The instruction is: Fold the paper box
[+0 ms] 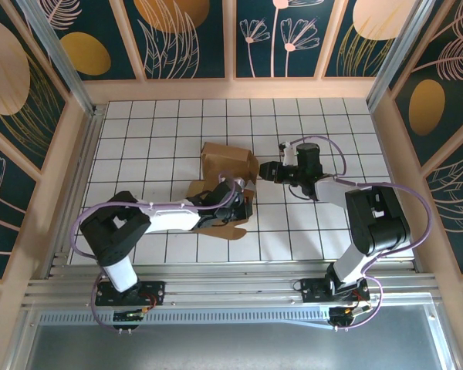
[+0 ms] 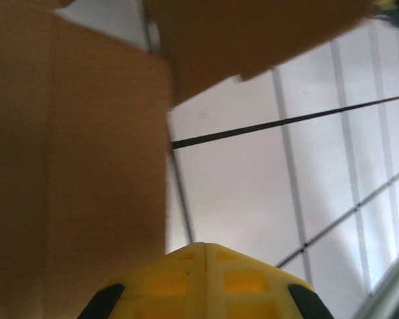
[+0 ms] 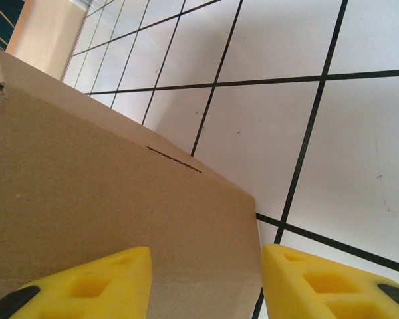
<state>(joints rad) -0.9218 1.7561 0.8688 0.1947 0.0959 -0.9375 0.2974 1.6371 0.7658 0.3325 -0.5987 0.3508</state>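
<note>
One plain brown cardboard paper box (image 1: pixel 228 160) sat near the middle of the white desk (image 1: pixel 154 131), whose smooth top was ruled into squares by thin black lines. The box was partly formed: a blocky, upright section stood on its far side, and flat flaps with rounded tabs lay spread toward the near side. Its surface looked matte and unmarked; the right wrist view showed a short die-cut slit near one creased edge.

Two arms reached in, one from each side, each with black joints, white link covers and a looping purple cable. The left end effector (image 1: pixel 239 193) lay over the near flaps. In the left wrist view its two yellow, pocketed fingers (image 2: pixel 253 279) were pressed together with only a thin seam between them, a cardboard panel (image 2: pixel 73 166) just to their left; whether any sheet was pinched could not be told.

The right end effector (image 1: pixel 264 171) sat just beside the box's right edge. Its two yellow fingers (image 3: pixel 106 279) stood apart, the box corner (image 3: pixel 86 193) reaching between them.
</note>
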